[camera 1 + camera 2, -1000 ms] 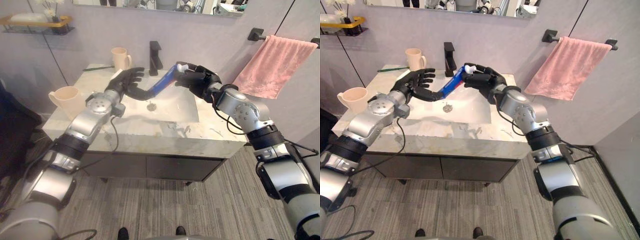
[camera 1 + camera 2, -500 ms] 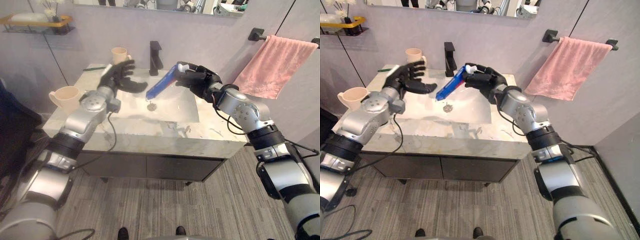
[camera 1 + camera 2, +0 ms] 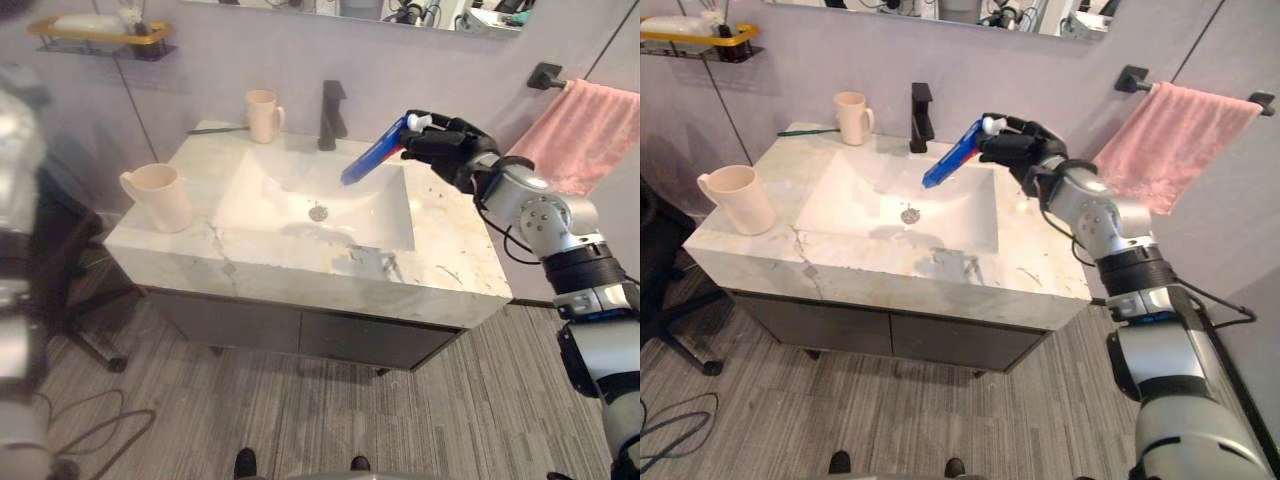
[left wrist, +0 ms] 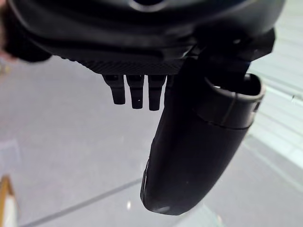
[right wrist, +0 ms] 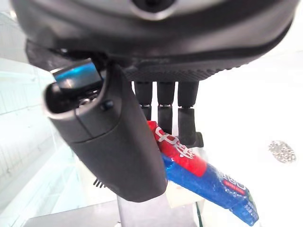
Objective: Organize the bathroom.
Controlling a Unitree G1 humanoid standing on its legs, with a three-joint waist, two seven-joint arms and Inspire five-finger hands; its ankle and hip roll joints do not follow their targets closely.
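White marble vanity top (image 3: 455,275) with sunken basin: above its right rim we log our right hand (image 3: 445,150) clenched round a blue toothpaste tube (image 3: 372,161); left hand (image 4: 189,142), fingers relaxed, empty.

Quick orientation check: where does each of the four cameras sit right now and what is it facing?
Left eye view: on the head, looking down at the sink; right hand holds the toothpaste tube over it.
Right eye view: beside it, same scene, pink towel at right.
Left wrist view: on the left wrist, along the left hand, fingers straight, toward a grey wall.
Right wrist view: along the thumb pinching the tube.
Both eyes share the two cups.
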